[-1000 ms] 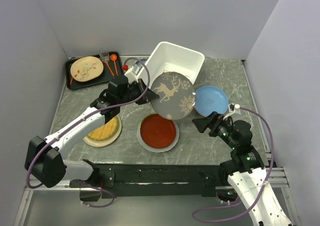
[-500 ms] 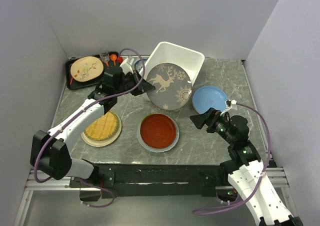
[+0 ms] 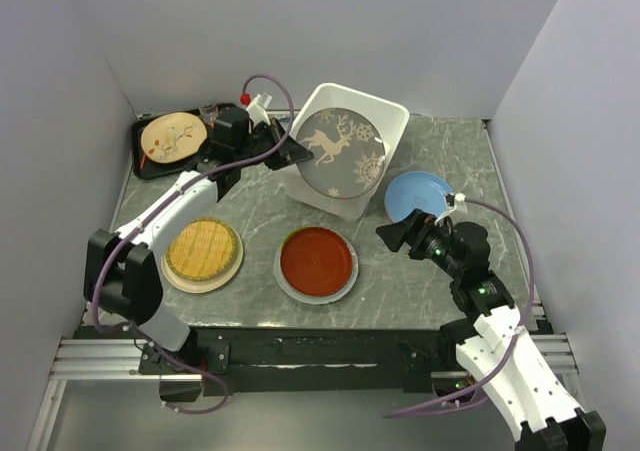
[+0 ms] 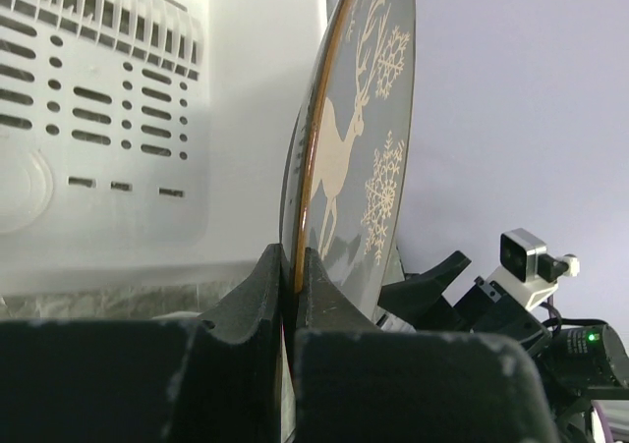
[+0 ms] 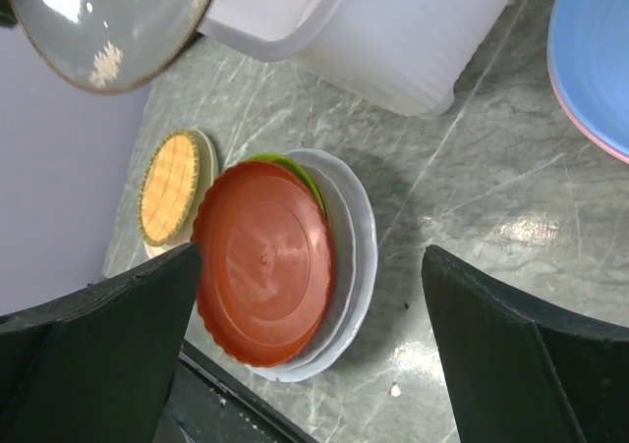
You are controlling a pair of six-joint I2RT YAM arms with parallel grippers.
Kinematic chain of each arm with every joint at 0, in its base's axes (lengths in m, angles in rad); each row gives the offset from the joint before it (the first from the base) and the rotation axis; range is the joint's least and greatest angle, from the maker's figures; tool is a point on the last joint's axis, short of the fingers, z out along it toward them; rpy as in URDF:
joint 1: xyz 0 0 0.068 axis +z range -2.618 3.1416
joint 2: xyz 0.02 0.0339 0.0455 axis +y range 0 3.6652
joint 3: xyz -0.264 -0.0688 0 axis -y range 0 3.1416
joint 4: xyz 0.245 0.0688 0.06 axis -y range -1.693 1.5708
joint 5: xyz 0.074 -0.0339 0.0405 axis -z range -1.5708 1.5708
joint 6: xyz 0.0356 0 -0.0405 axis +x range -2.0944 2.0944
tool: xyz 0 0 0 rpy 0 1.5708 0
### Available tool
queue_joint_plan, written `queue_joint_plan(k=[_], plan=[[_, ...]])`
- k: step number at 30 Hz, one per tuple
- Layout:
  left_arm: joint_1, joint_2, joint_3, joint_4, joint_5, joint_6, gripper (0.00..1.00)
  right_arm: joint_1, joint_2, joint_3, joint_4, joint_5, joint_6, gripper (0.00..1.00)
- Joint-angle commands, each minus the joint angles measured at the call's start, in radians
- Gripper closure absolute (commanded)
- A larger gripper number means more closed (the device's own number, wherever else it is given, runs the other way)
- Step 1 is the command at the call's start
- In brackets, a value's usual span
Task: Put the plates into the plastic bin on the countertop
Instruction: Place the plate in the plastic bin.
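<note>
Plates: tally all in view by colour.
Grey round plate with white reindeer: 1
Light blue round plate: 1
Pink plate beneath it: 1
Red round plate: 1
Lime green plate beneath it: 1
White plate under both: 1
Woven yellow round plate: 1
Cream plate beneath it: 1
Cream twig-pattern plate on flat black tray: 1
Total: 9

A flat black tray [image 3: 148, 168] sits in the far left corner. On it lies a cream plate with a twig-and-leaf pattern [image 3: 172, 137]. A spatula with a grey head lies at the tray's rear edge.
</note>
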Motion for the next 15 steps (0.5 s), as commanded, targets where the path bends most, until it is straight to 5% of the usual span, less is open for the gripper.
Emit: queue_joint_plan(k=[1, 15], plan=[[0.012, 0.014, 0.117, 0.122, 0.068, -0.025, 0.99, -0.008, 0.019, -0.010, 0.072, -0.010, -0.028, 0.00], [0.031, 0.118, 0.217, 0.079, 0.051, -0.014, 0.99, -0.062, 0.086, -0.017, 0.108, -0.151, -0.099, 0.00]])
